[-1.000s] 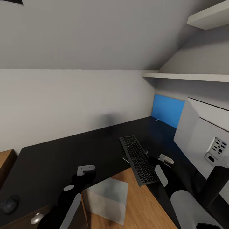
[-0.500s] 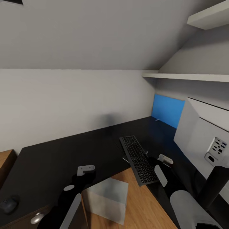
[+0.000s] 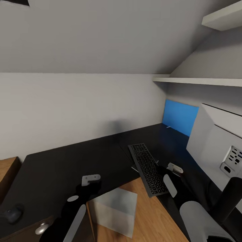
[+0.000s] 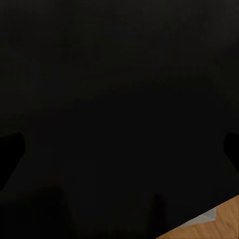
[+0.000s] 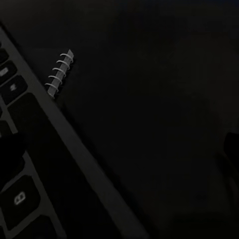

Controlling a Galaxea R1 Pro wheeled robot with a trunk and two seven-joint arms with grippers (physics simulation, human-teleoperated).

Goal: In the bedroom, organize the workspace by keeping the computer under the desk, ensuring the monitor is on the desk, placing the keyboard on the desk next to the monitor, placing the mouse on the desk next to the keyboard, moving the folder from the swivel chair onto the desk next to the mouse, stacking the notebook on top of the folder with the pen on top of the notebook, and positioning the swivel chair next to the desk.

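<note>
The desk (image 3: 60, 164) runs as a glossy black L along the white wall, with its blue back panel (image 3: 179, 116) standing at the far right corner. The keyboard (image 3: 147, 168) lies on the inner corner of the top, its near end jutting out past the desk edge over the wooden floor (image 3: 151, 218). The right gripper (image 3: 174, 169) sits just beside the keyboard's right side near that near end; in the right wrist view the keyboard's edge and keys (image 5: 30, 164) pass close beneath it, and a small spiral binding (image 5: 59, 73) peeks out from under the keyboard's edge. Whether its jaws are apart or together I cannot tell — both fingertips are lost in dark.

The left gripper (image 3: 90, 178) hovers over the desk's inner edge, well apart from the keyboard; its own wrist view looks onto black desk top (image 4: 119, 99) with a sliver of floor at one corner, and its jaw state cannot be told either.

The computer (image 3: 114, 211) — a pale grey box — stands on the floor below the left gripper. The mouse (image 3: 11, 213) rests on the desk's near left end, far from both grippers. At the right, the pale back of the monitor (image 3: 218, 148) rises on its dark stand
</note>
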